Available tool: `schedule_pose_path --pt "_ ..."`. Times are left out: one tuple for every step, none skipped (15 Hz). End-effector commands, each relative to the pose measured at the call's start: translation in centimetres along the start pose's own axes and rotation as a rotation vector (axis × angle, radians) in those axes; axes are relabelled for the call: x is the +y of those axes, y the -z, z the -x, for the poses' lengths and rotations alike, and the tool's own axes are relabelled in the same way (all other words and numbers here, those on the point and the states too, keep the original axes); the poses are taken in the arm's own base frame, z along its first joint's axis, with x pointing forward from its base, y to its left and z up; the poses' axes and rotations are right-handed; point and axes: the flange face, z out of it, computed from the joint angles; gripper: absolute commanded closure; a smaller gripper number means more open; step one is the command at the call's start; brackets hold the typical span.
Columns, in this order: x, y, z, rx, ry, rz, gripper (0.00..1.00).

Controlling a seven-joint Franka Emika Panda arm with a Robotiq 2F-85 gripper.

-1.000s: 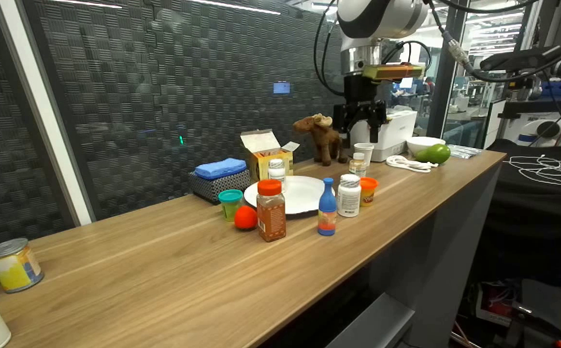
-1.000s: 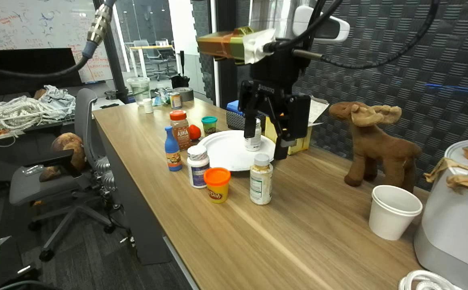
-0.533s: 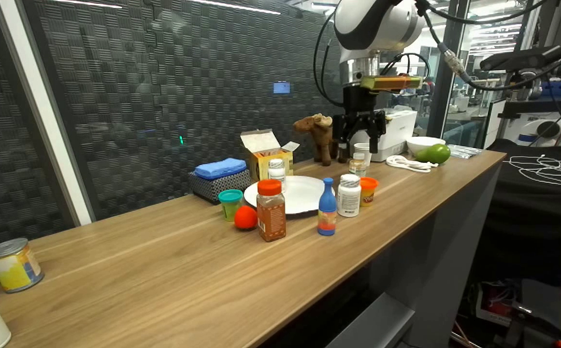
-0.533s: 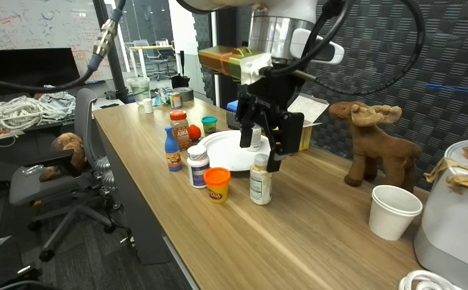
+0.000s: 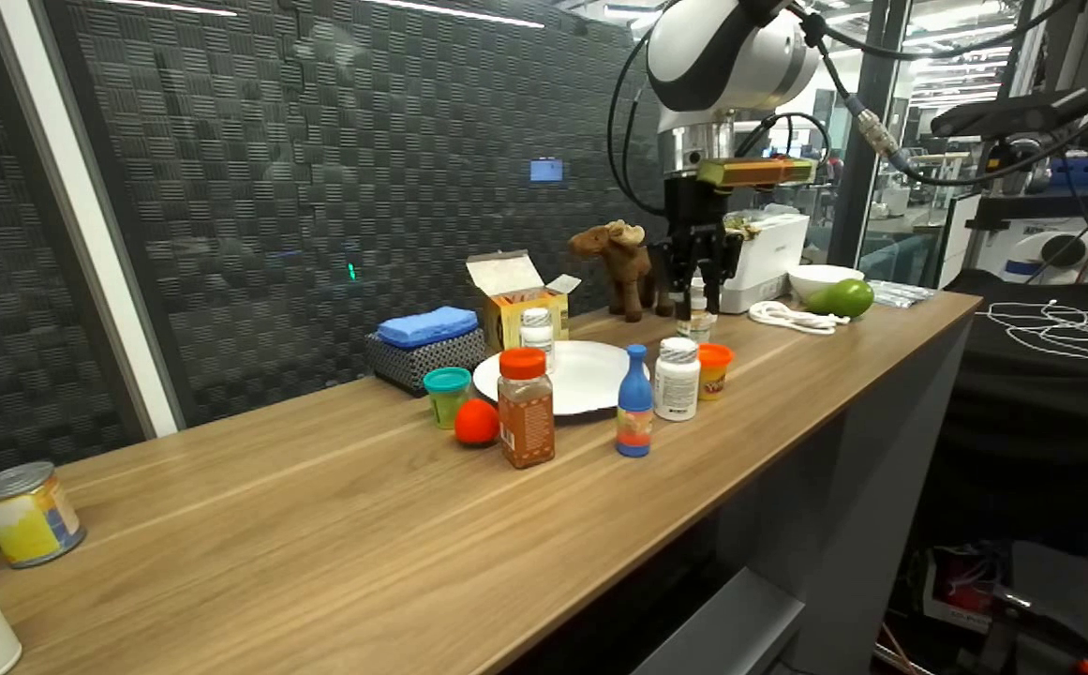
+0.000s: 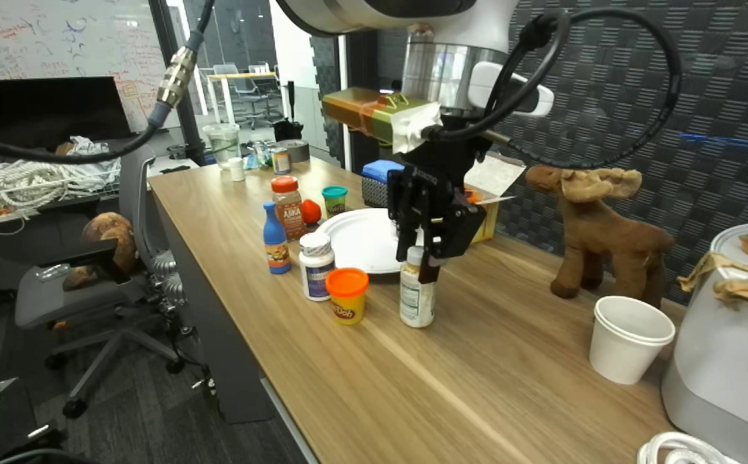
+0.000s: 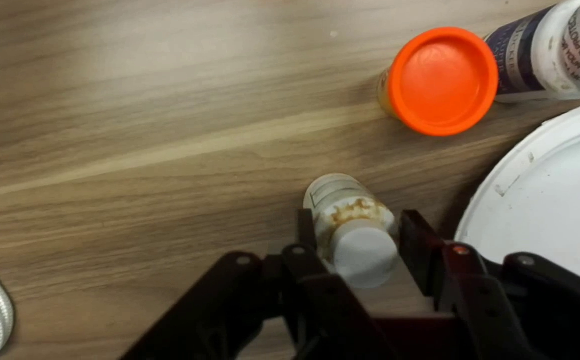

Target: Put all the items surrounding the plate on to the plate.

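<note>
My gripper (image 7: 358, 225) straddles a whitish bottle (image 7: 342, 202) with a grey-white cap. Its fingers flank the bottle's top, and a thin gap shows beside the right-hand one in the wrist view. The bottle stands upright on the table beside the white plate (image 6: 357, 241). A white bottle (image 5: 537, 339) rests on the plate. Around the plate are an orange-lidded tub (image 6: 346, 296), a white bottle with a purple label (image 6: 317, 267), a blue bottle (image 5: 634, 408), a red-capped jar (image 5: 526, 417), a red ball (image 5: 476, 422) and a teal-lidded tub (image 5: 448, 396).
Behind the plate stand an opened yellow box (image 5: 517, 309) and a patterned black box (image 5: 426, 361) with a blue cloth (image 5: 428, 326) on top. A brown stuffed moose (image 6: 605, 232), paper cups (image 6: 628, 341) and white cord (image 5: 792, 319) lie beyond the gripper.
My gripper has come down over the whitish bottle, and its fingers have drawn much closer together around the bottle's top. The things on the table have not visibly moved.
</note>
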Motion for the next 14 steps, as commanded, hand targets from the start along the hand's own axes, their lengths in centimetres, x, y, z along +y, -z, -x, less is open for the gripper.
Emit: schedule_pose_path --pt "-0.3 1.8 0.4 0.049 0.013 0.013 0.79" --pt "-0.5 2.3 0.6 0.058 0.014 0.019 0.79" --pt "-0.8 2.9 0.8 0.066 0.016 0.023 0.79" --pt "-1.1 3.5 0.8 0.071 0.018 0.028 0.79" --pt "-1.5 4.1 0.9 0.076 0.023 0.032 0.79" --pt "-2.1 5.0 0.9 0.088 0.031 0.036 0.79" --pt "-2.9 6.1 0.9 0.107 0.047 0.04 0.79" --pt "-3.8 7.0 0.7 0.123 0.063 0.044 0.79" --pt "-4.8 7.7 0.5 0.133 0.081 0.035 0.79" --pt "-5.8 8.3 0.2 0.145 0.098 0.025 0.79" --pt "-6.8 8.7 -0.1 0.15 0.116 0.011 0.79" --pt "-7.8 8.7 -0.5 0.152 0.138 0.0 0.79" --pt "-8.8 8.9 -0.8 0.152 0.153 -0.016 0.79" --pt "-9.6 8.5 -1.3 0.147 0.167 -0.024 0.79"
